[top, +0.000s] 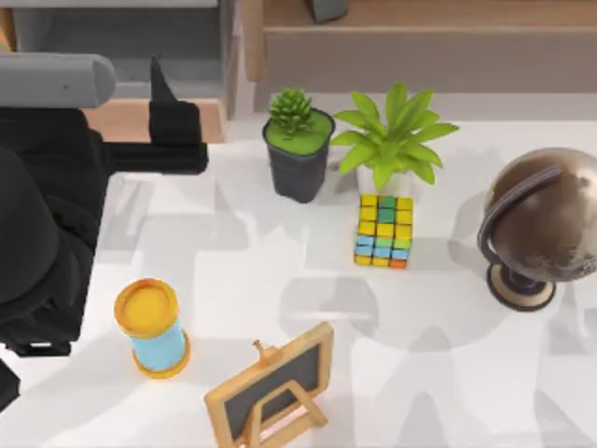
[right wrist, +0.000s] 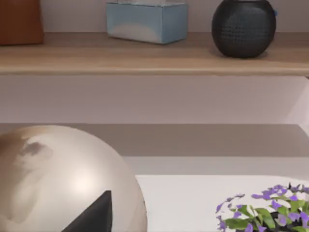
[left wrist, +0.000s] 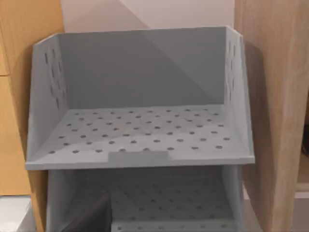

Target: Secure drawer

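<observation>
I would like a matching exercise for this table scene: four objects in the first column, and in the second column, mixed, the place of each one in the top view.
Column 1
1. globe
2. puzzle cube
3. small chalkboard
4. drawer

Column 2
A. near edge, middle of the table
B. far left, by the left pincer
C. right side of the table
D. just in front of the leafy plant in the white pot

Pairs: 1-C, 2-D, 3-A, 4-B
</observation>
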Robot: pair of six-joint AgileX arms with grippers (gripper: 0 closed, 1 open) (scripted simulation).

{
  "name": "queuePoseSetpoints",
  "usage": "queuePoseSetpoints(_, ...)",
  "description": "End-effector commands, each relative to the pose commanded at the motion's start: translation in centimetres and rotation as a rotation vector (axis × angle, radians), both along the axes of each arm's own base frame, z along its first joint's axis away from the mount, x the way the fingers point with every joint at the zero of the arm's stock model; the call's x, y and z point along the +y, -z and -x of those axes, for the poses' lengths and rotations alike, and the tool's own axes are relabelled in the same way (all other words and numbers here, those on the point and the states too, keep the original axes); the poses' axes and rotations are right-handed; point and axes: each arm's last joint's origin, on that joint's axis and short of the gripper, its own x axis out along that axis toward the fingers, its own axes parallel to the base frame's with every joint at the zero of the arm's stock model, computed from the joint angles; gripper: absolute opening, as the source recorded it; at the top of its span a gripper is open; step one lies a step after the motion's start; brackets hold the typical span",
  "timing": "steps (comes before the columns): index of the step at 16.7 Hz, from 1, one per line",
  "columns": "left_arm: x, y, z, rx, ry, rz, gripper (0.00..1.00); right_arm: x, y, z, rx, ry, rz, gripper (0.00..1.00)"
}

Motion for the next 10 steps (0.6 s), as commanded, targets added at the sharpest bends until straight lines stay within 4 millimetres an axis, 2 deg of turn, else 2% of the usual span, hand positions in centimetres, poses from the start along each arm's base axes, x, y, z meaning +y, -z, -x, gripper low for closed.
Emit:
queuePoseSetpoints(3,2.3,1.5,-3.2,-0.041,-0.008,-0.088,1.0,0.0,0.0,0.0,0.0,0.0,0.0,1.0)
queuePoseSetpoints(5,5.3,2.8,-5.6,-0.081,-0.028,-0.195,1.0,0.0,0.0,0.0,0.0,0.0,0.0,1.0)
queuePoseSetpoints(8,11.7,4.9,-8.1,-0.148,-0.092,-0.452,1.0,0.0,0.0,0.0,0.0,0.0,0.0,1.0)
queuePoseSetpoints(10,16.4,6.3,-8.4,-0.182,-0.143,-0.674,1.0,0.0,0.0,0.0,0.0,0.0,0.0,1.0)
